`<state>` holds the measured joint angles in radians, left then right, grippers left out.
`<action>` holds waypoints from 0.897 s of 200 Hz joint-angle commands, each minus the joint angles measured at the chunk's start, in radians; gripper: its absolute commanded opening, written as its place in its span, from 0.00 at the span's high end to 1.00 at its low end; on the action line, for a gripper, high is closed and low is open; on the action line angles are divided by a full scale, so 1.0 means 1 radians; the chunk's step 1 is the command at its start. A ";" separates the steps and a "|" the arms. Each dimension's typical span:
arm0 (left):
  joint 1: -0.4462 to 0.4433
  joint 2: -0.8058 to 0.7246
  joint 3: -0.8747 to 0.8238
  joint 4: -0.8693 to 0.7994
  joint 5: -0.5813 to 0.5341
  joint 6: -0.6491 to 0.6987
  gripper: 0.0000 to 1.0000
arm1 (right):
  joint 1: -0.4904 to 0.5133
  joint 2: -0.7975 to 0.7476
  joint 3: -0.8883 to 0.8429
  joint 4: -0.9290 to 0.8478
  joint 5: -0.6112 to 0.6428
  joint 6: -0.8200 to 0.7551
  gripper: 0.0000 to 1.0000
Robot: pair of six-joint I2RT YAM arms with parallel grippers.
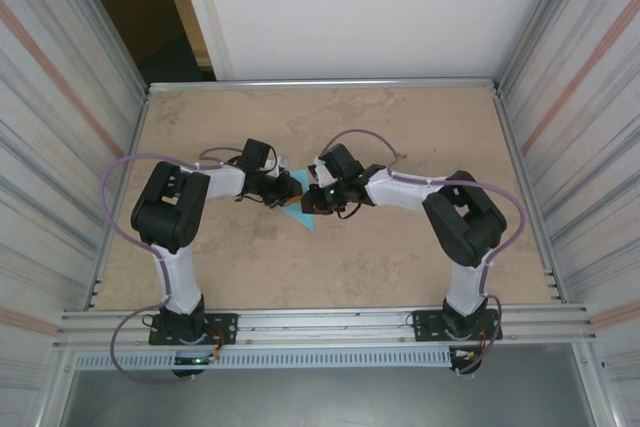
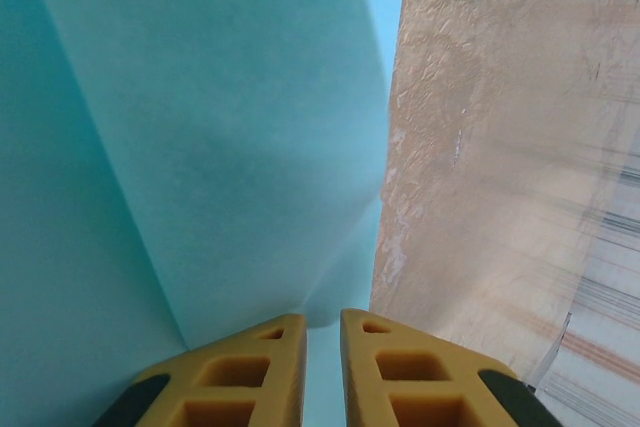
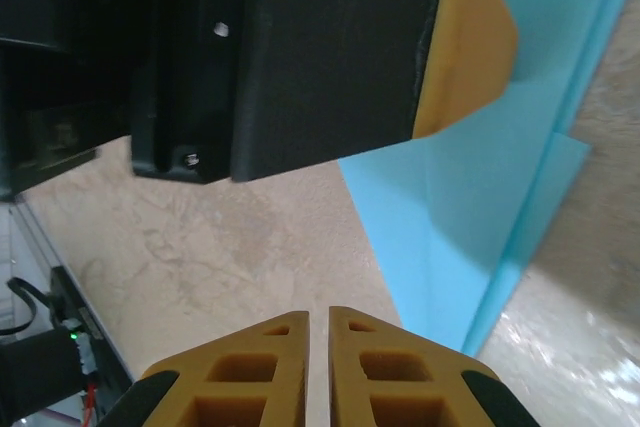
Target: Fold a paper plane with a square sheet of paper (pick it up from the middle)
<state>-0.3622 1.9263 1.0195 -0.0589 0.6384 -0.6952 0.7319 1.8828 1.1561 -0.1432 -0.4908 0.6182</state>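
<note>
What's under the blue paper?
The tan table shows beside the blue paper, so the paper sits over it. Whatever is right beneath the paper is covered.

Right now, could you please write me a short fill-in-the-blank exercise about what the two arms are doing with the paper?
1. The creased paper is light ___ in colour.
2. The left pincer is slightly open over the ___.
3. The right pincer is ___, gripping nothing.
4. Both arms meet near the ___ of the table.

Missing words: blue; paper; shut; middle.
</note>
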 commanded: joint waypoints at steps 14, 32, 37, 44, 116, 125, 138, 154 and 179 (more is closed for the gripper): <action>-0.004 0.011 0.001 -0.040 -0.019 -0.001 0.82 | 0.001 0.094 0.063 -0.047 0.025 -0.026 0.88; -0.004 -0.008 0.003 -0.023 -0.001 -0.004 0.82 | 0.002 0.130 0.068 -0.071 0.031 -0.033 0.88; -0.004 -0.013 0.002 -0.020 0.004 -0.004 0.82 | 0.002 0.138 0.068 -0.078 0.033 -0.037 0.89; -0.005 -0.020 0.005 -0.013 0.012 -0.003 0.82 | 0.002 0.149 0.068 -0.090 0.039 -0.041 0.89; 0.014 -0.094 0.014 0.027 0.050 0.103 0.79 | -0.017 0.172 0.010 -0.190 0.049 -0.089 0.89; 0.013 -0.068 0.023 0.012 0.047 0.103 0.80 | -0.022 0.169 0.001 -0.199 0.041 -0.099 0.89; 0.011 -0.036 0.020 0.011 0.058 0.103 0.81 | -0.029 0.167 -0.002 -0.213 0.035 -0.112 0.89; 0.011 -0.036 -0.004 0.041 0.066 0.105 0.80 | -0.034 0.165 -0.002 -0.223 0.033 -0.117 0.89; 0.009 -0.042 -0.013 0.032 0.060 0.138 0.81 | -0.036 0.166 0.004 -0.233 0.023 -0.120 0.89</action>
<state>-0.3573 1.8824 1.0176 -0.0296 0.6800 -0.6121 0.7044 2.0151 1.2030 -0.2203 -0.5175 0.5365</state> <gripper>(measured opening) 0.195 0.109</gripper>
